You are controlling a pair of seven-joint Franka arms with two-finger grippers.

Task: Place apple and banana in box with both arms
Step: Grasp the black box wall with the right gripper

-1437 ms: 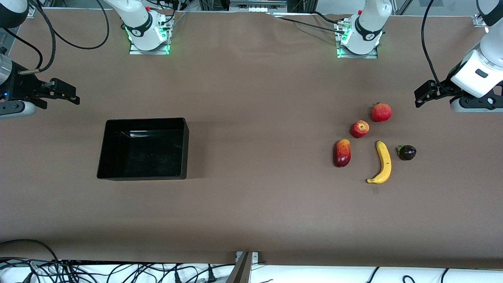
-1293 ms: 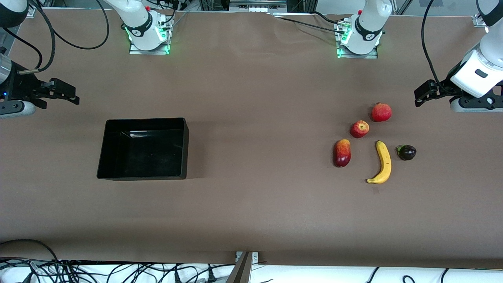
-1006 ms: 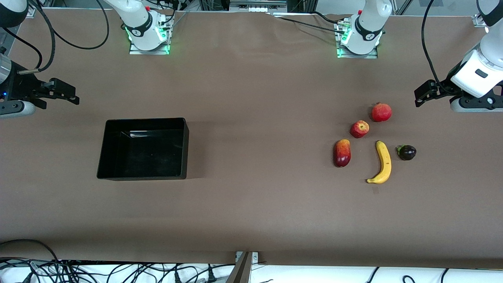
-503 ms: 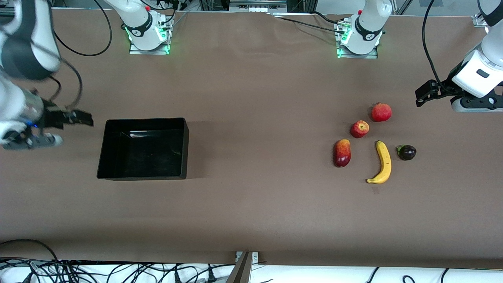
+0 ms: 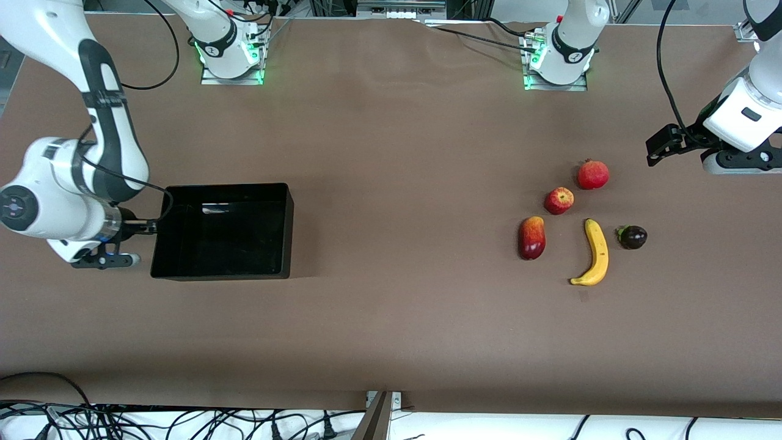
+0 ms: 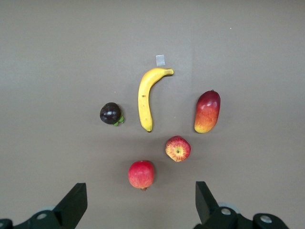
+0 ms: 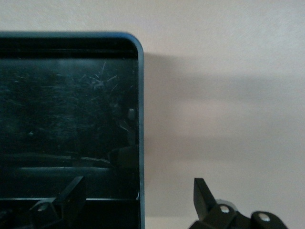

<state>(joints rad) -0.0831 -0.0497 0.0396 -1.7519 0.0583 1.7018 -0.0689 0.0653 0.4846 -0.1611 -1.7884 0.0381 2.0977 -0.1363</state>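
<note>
Front view, box end: box [image 5: 160, 227] empty, toward right arm's end of table [image 5: 391, 330].
Front view, right gripper [image 5: 125, 243]: low, at box's outer wall on the right arm's end; wrist bent down, forearm coming in from above; fingers not readable from this angle.
Front view, fruit end: apple [image 5: 559, 200] and banana [image 5: 594, 253] on table near left arm's end, well apart from box; banana nearer the camera than apple.
Front view, distractors: plain red round fruit [image 5: 592, 175] just beside apple, oval red-yellow fruit [image 5: 531, 238], dark purple fruit [image 5: 632, 237] beside banana.
Front view, left gripper [image 5: 657, 146]: up over bare table, short of the fruit cluster; arm waiting.
Left wrist view: jaws spread wide, nothing between; apple [image 6: 178, 148], banana [image 6: 146, 98] both in sight below.
Left wrist view, advice: centre over apple's dimple, drop straight, keep clear of red round fruit [image 6: 141, 174]; for banana, close across mid-body, not the tips.
Right wrist view: jaws parted and empty, straddling box wall [image 7: 140, 143]; one finger [image 7: 71, 192] over box interior, other over table.
Right wrist view, advice: likely steadying box or waiting for handover; avoid nudging the wall.
</note>
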